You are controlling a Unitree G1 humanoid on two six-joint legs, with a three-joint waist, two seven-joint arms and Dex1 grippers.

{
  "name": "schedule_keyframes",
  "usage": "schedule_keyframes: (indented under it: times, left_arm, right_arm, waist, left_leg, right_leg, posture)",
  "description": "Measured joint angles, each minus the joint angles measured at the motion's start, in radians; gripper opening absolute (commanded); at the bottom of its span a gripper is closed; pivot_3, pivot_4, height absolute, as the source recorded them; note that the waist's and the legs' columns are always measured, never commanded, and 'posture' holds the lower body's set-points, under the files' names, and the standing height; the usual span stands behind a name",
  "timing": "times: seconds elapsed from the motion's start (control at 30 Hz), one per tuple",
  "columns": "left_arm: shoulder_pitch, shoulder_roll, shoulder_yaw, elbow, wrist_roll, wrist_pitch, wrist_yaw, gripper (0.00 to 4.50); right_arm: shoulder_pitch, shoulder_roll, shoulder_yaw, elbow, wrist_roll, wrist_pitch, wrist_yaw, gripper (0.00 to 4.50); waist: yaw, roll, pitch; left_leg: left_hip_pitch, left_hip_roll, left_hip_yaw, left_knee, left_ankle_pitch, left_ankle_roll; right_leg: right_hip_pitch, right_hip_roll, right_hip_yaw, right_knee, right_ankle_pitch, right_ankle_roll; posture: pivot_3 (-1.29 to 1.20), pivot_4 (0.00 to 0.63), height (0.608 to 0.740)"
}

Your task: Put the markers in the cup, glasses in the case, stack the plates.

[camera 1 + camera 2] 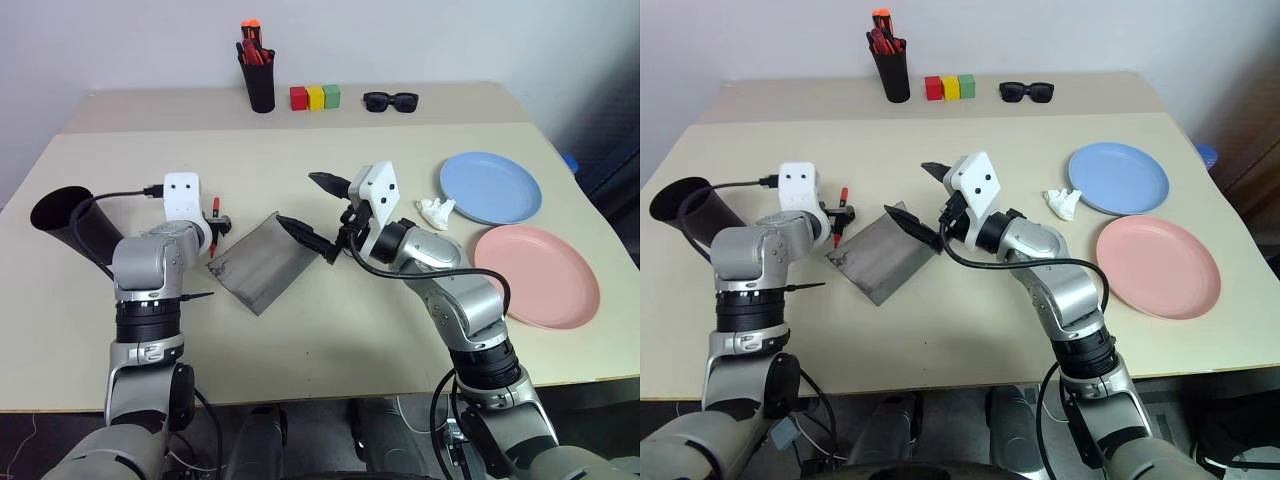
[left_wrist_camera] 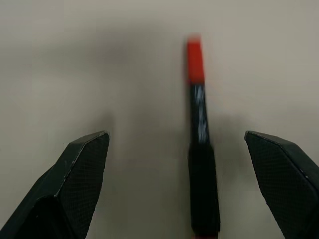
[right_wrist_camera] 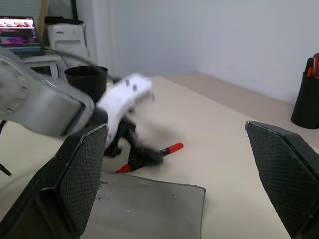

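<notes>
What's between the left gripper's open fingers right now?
The black marker with the red-orange cap lies on the bare table between the left gripper's fingers, nearer one finger and untouched by either, seen in the left wrist view.

Table (image 1: pixel 330 330): smooth matt beige. Case (image 1: pixel 262 262): dull grey, scuffed. Plates (image 1: pixel 491 187): smooth plastic, slight sheen. Fingers (image 2: pixel 82 169): black, finely textured. Marker (image 2: pixel 202 149): glossy barrel.
</notes>
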Motion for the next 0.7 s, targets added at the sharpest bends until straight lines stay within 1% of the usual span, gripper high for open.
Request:
schedule_keyframes:
  times: [0.03, 0.07, 0.27, 0.3, 0.37, 0.4, 0.5, 0.57, 0.63, 0.7]
  left_arm:
    - [-0.019, 0.0, 0.002, 0.024, -0.003, 0.007, -0.01, 3.58]
    - [-0.03, 0.0, 0.002, 0.039, -0.004, 0.01, -0.018, 3.14]
    - [-0.032, 0.011, 0.0, 0.057, 0.014, -0.021, -0.029, 0.05]
    - [-0.019, 0.017, -0.012, 0.054, 0.022, -0.067, -0.035, 0.02]
    - [0.021, 0.03, -0.04, 0.031, 0.069, -0.229, -0.027, 0.02]
    - [0.027, 0.029, -0.034, 0.015, 0.083, -0.298, -0.015, 0.02]
    - [0.015, 0.006, 0.105, -0.086, 0.03, -0.562, -0.011, 0.02]
    - [0.025, 0.076, 0.15, -0.145, 0.066, -0.7, 0.019, 0.02]
    - [0.071, 0.151, 0.182, -0.172, 0.133, -0.789, 0.056, 0.02]
    - [0.125, 0.169, 0.227, -0.167, 0.163, -0.828, 0.083, 0.02]
  right_arm:
    - [0.002, 0.0, 0.002, -0.002, 0.0, 0.0, -0.002, 4.5]
    - [0.007, 0.001, 0.005, -0.008, 0.0, 0.0, -0.003, 4.5]
    - [0.014, 0.0, 0.009, -0.024, -0.001, 0.001, -0.009, 4.5]
    - [0.014, 0.0, 0.011, -0.024, -0.002, 0.0, -0.009, 4.5]
    - [0.015, 0.0, 0.012, -0.025, -0.005, 0.0, -0.01, 4.5]
    - [0.016, 0.0, 0.012, -0.025, -0.006, 0.0, -0.011, 4.5]
    - [0.016, 0.001, 0.016, -0.025, -0.007, 0.002, -0.014, 4.5]
    - [0.017, 0.0, 0.02, -0.027, -0.006, 0.003, -0.013, 4.5]
    - [0.017, -0.001, 0.017, -0.027, -0.002, 0.007, -0.012, 4.5]
    - [0.016, 0.003, 0.015, -0.027, 0.002, 0.01, -0.009, 4.5]
  waist:
    - [0.002, 0.0, 0.0]
    - [0.005, 0.0, 0.0]
    - [0.011, 0.0, 0.0]
    - [0.011, 0.0, 0.0]
    - [0.014, 0.0, 0.0]
    - [0.018, 0.0, 0.0]
    - [0.024, 0.0, 0.0]
    - [0.018, 0.0, 0.0]
    - [0.018, 0.001, -0.001]
    - [0.021, 0.002, -0.001]
  left_leg:
    - [0.0, 0.0, 0.0, 0.0, 0.0, 0.0]
    - [0.0, 0.0, 0.0, 0.0, 0.0, 0.0]
    - [0.0, 0.0, 0.0, 0.0, 0.0, 0.0]
    - [0.0, 0.0, 0.0, 0.0, 0.0, 0.0]
    - [-0.001, 0.0, 0.0, -0.001, 0.0, -0.001]
    - [-0.003, 0.0, 0.0, -0.001, 0.001, -0.002]
    - [-0.007, 0.0, 0.001, -0.001, 0.003, -0.005]
    - [-0.006, 0.0, 0.003, -0.002, 0.003, -0.005]
    - [-0.004, 0.0, 0.003, -0.004, 0.003, -0.005]
    - [-0.004, 0.0, 0.003, -0.003, 0.003, -0.005]
  right_leg:
    - [0.0, 0.0, 0.0, 0.0, 0.0, 0.0]
    - [0.0, 0.0, 0.0, 0.0, 0.0, 0.0]
    - [0.0, 0.0, 0.0, -0.001, 0.0, 0.0]
    - [0.0, 0.0, 0.0, -0.001, 0.0, 0.0]
    - [-0.001, -0.001, 0.0, -0.001, 0.0, 0.0]
    - [-0.003, -0.001, 0.0, -0.001, 0.0, 0.0]
    - [-0.007, -0.002, 0.0, -0.001, 0.001, -0.001]
    - [-0.008, -0.002, 0.002, -0.001, 0.001, -0.001]
    - [-0.008, -0.001, 0.002, 0.0, 0.001, -0.001]
    - [-0.008, -0.001, 0.002, 0.0, 0.001, -0.001]
  posture:
    - [0.0, 0.15, 0.74]
    - [0.0, 0.15, 0.74]
    - [0.0, 0.15, 0.74]
    - [0.0, 0.15, 0.74]
    - [0.0, 0.15, 0.74]
    - [0.0, 0.15, 0.74]
    - [0.0, 0.15, 0.74]
    - [0.0, 0.15, 0.74]
    - [0.0, 0.15, 0.74]
    - [0.0, 0.15, 0.74]
